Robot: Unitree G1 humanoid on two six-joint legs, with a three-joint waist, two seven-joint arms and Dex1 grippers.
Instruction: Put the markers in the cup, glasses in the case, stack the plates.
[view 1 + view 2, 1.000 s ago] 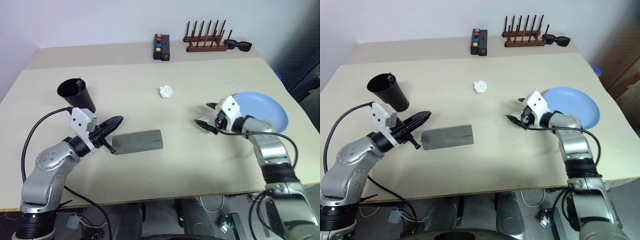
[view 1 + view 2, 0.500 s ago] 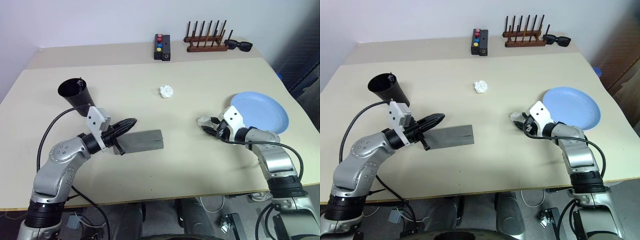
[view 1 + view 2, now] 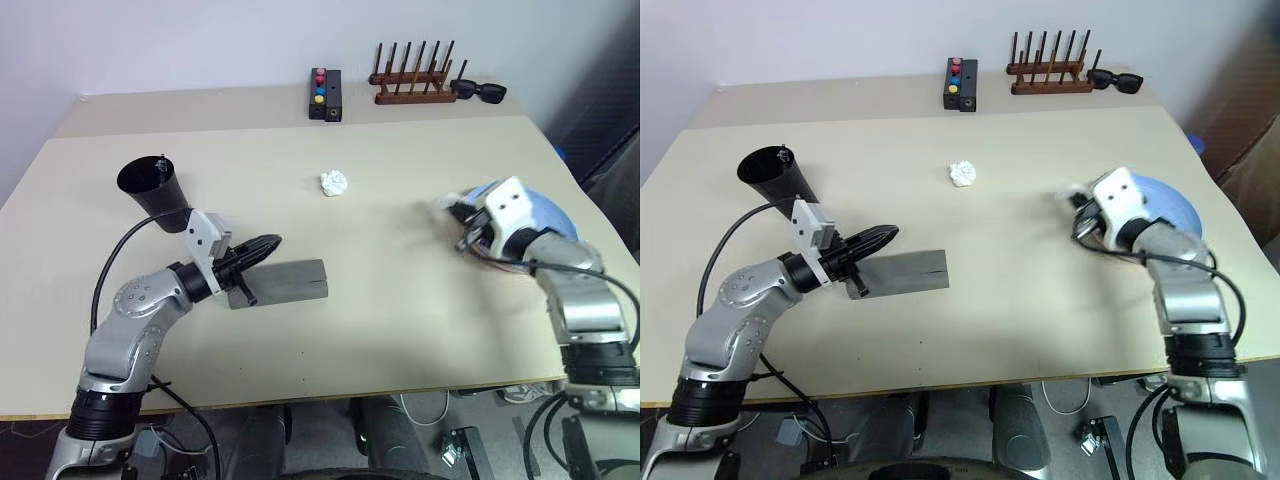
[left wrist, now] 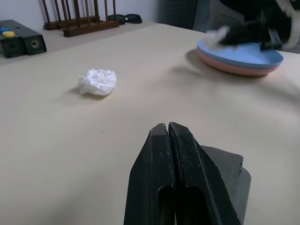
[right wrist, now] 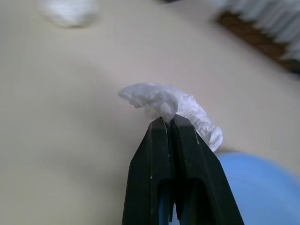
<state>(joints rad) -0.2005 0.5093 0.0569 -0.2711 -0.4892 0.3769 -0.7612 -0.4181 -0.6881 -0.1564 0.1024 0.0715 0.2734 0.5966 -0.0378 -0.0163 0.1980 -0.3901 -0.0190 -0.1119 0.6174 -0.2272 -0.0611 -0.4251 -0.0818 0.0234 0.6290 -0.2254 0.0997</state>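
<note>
The right gripper [image 5: 169, 123] has its jaws clenched on a crumpled white paper scrap [image 5: 180, 104] above the stacked light blue round plate [image 3: 548, 212], a tidying side-step, I judge. The left gripper [image 4: 168, 136], jaws clenched empty, hovers over the closed grey rectangular case [image 3: 285, 282]. Next, the scrap needs dropping onto the light blue plate.

Two plates lay stacked at the table's three o'clock edge: one light blue plate [image 4: 243, 50] on one salmon pink plate [image 4: 229, 67]. One black cup [image 3: 152, 190] stood at nine o'clock. One grey case [image 3: 285, 281] lay near the centre. Two crumpled white tissue wads were visible, one on the table [image 3: 333, 182] and one in the right gripper [image 5: 169, 123]. At twelve o'clock were one black button box [image 3: 324, 94], one wooden peg rack [image 3: 414, 82] and one pair of black sunglasses [image 3: 479, 91].
</note>
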